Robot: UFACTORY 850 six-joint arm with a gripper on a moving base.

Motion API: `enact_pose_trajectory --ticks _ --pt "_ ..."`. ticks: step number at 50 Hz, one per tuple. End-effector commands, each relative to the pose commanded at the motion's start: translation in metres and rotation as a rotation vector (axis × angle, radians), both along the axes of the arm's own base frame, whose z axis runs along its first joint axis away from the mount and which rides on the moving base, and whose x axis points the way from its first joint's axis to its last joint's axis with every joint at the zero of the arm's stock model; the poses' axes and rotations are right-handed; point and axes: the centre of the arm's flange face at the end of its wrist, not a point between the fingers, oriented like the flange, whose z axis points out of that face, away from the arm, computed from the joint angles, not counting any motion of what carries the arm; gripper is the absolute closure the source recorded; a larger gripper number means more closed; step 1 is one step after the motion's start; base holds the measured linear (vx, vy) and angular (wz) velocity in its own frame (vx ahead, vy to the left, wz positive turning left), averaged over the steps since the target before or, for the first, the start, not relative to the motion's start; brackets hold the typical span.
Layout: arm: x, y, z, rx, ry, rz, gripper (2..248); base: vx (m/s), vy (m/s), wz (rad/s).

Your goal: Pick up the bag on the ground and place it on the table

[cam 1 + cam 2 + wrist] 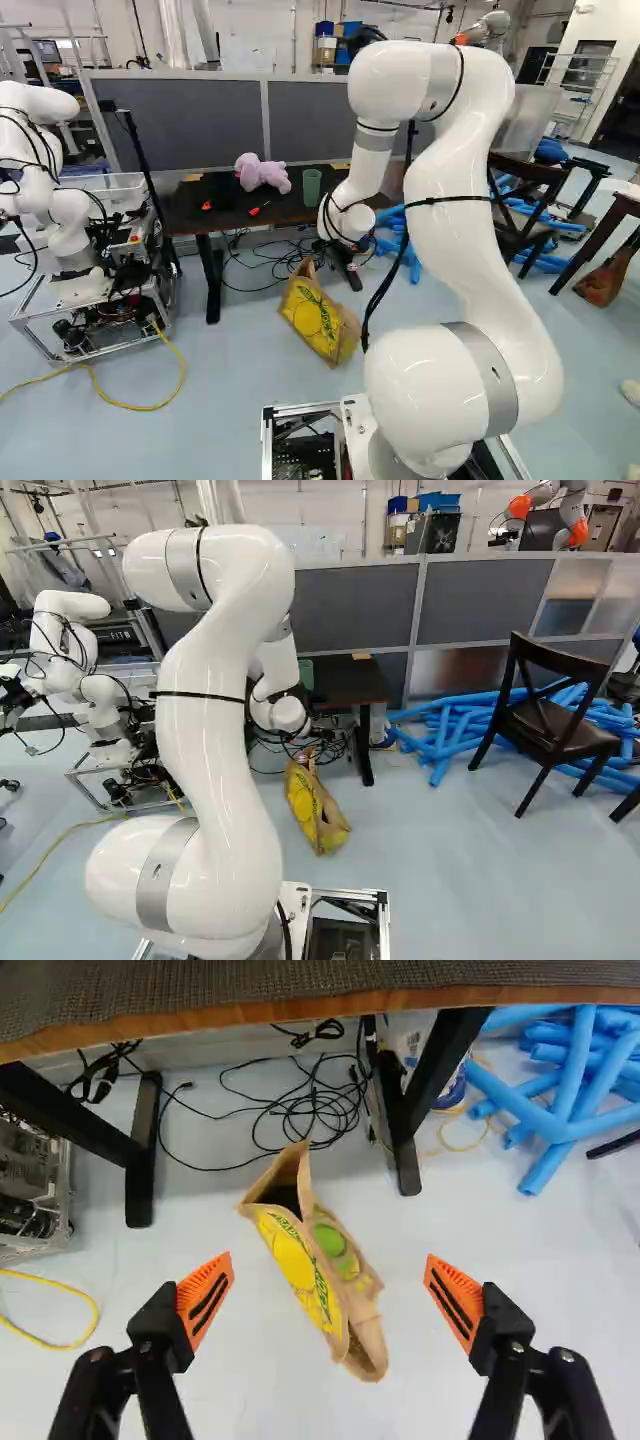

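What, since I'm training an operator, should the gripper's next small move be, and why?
Probably ease the open gripper down toward the bag: in the wrist view it shows between the spread fingers, but rests on the floor, touched by neither.

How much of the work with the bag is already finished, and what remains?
Done: the open gripper looks aimed at the bag. In hand: the approach, it seems; nothing is gripped. Left: grasping the bag, still on the floor, lifting it and placing it on the table.
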Motion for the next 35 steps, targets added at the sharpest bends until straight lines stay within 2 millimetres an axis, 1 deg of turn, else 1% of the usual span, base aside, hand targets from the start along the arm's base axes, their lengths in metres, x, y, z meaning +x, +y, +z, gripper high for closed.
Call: enact_pose_trajectory --ticks 19,35 --pt "0.024 0.001 -0.032 -0.008 0.068 0.028 3 0.000 0.000 0.000" --pt "0.027 0.001 -0.056 -0.016 0.133 0.053 3 0.000 0.000 0.000"
